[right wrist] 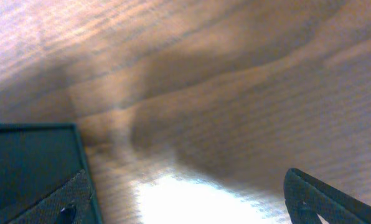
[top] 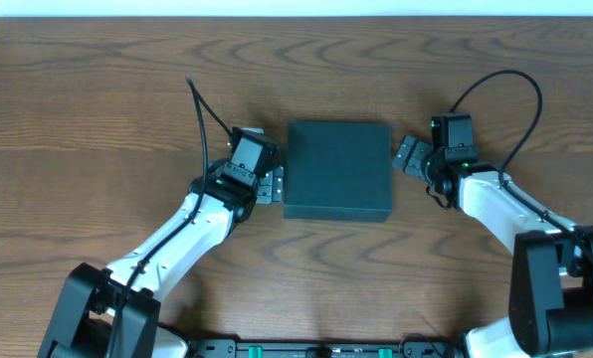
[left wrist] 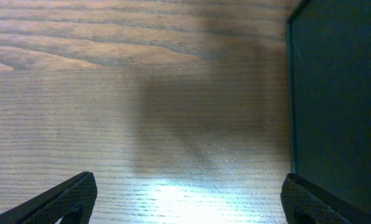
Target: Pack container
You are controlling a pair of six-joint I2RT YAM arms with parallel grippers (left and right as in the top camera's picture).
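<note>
The container, a dark teal-black matte box with its flat lid down, sits at the middle of the wooden table. My left gripper is open and empty against the box's left side. In the left wrist view the box fills the right edge, next to my right finger, and the gripper spans bare wood. My right gripper is open and empty at the box's right side. In the right wrist view the box shows at lower left, beside one finger of the gripper.
The brown wooden table extends on all sides of the box. A black cable rises from the left arm and another loops over the right arm. No snack packets show.
</note>
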